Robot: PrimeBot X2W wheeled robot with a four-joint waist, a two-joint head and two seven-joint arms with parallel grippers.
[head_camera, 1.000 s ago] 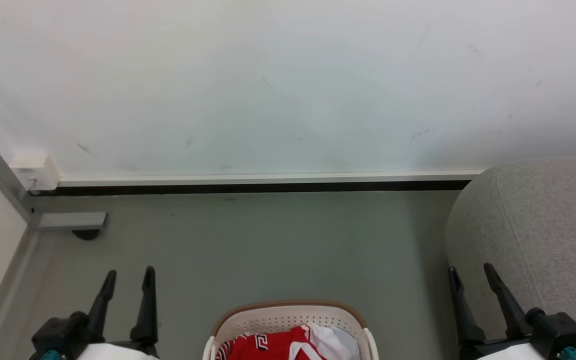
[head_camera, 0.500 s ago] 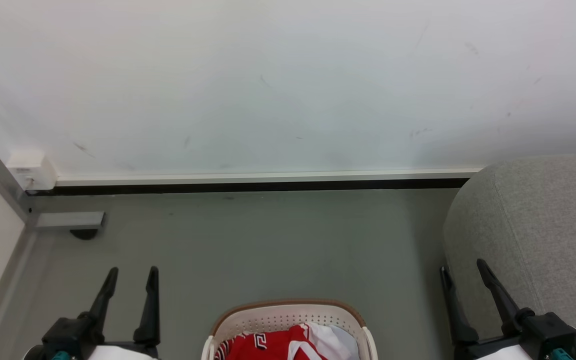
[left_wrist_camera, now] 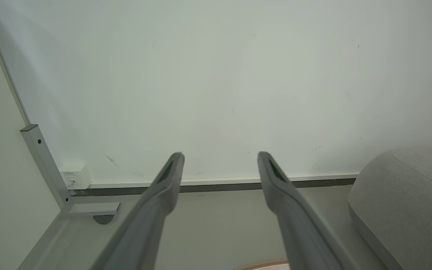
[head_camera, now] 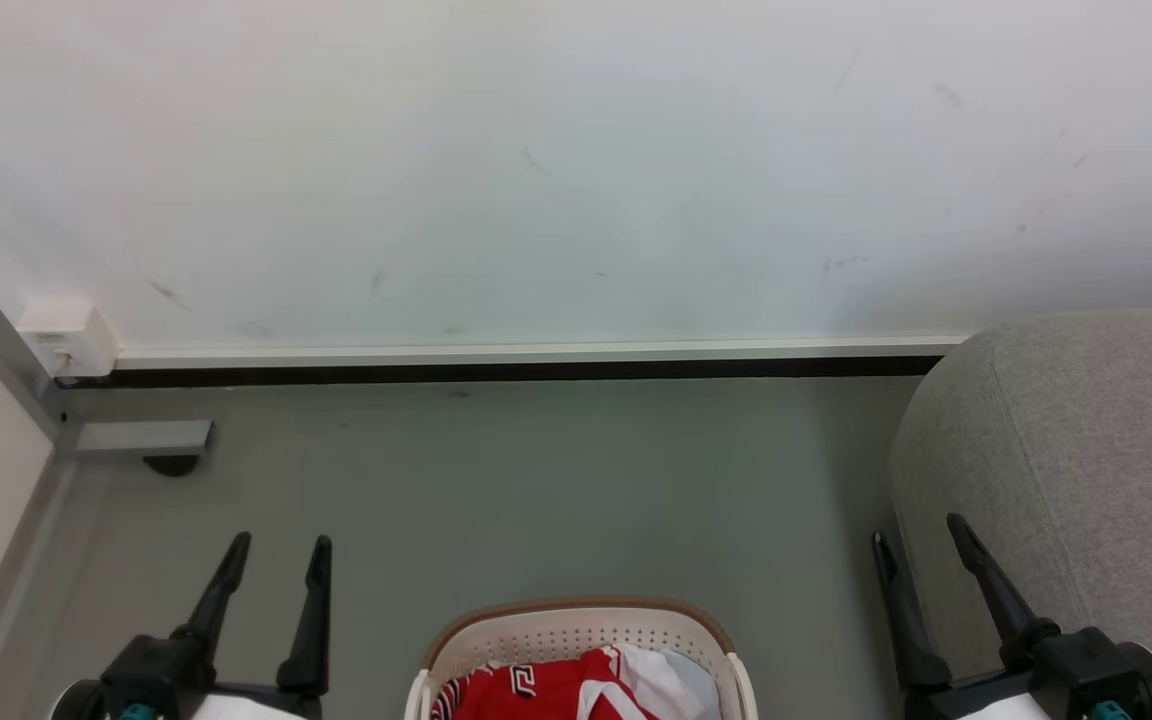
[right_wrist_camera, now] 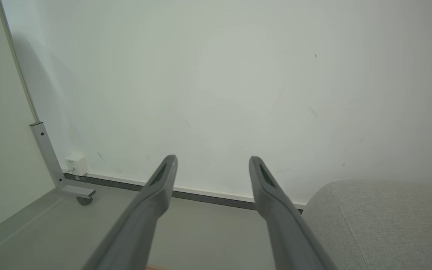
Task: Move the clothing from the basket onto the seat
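Grey floor under basket, seat, perhaps a caster.

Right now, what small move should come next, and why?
Probably bring the right gripper down over the clothing in the basket. It and the left gripper stand open and empty either side of the basket, with the seat to the right.

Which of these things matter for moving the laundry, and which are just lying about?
For the job:
- clothing
- basket
- seat

Just there:
- wall box
- metal frame
- skirting
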